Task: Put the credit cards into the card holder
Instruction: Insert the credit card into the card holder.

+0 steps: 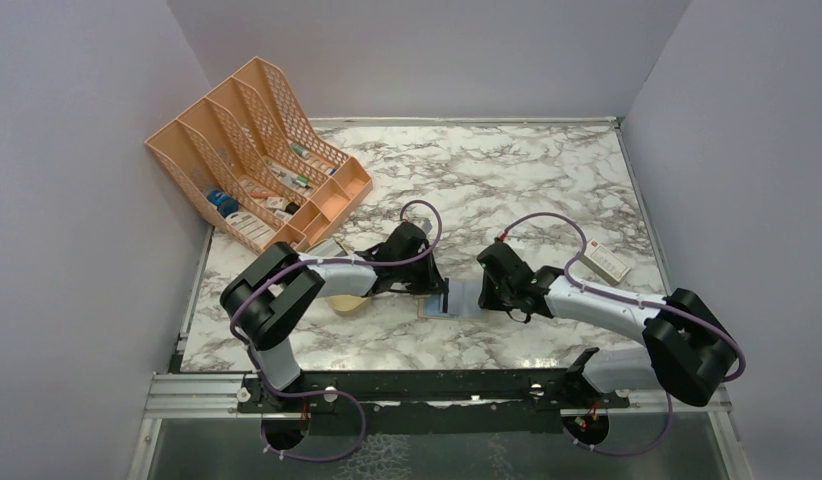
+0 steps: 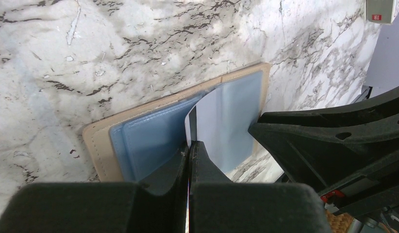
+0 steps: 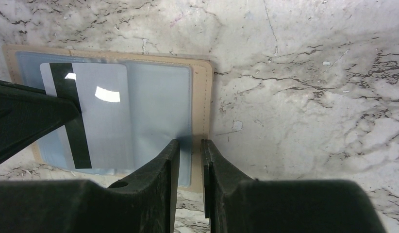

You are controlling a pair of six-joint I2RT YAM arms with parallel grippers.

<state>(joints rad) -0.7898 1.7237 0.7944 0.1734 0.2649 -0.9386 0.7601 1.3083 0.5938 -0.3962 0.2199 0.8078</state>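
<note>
The card holder point(image 1: 465, 300) lies open on the marble between both arms, its tan rim point(image 2: 96, 148) framing pale blue pockets. My left gripper point(image 2: 190, 144) is shut on the near edge of a grey-blue credit card point(image 2: 225, 119), which slants over the holder's pockets. In the right wrist view the same card point(image 3: 103, 116) shows a black stripe and covers the holder's left half; whether it sits inside a pocket I cannot tell. My right gripper point(image 3: 190, 142) has its jaws a narrow gap apart over the holder's right border point(image 3: 206, 97), with nothing between them.
An orange mesh file rack point(image 1: 257, 150) stands at the back left. A beige dish point(image 1: 347, 303) peeks from under the left arm. A white box with a red mark point(image 1: 604, 262) lies at the right. The two grippers point(image 1: 462, 295) are close together, with a clear gap between them.
</note>
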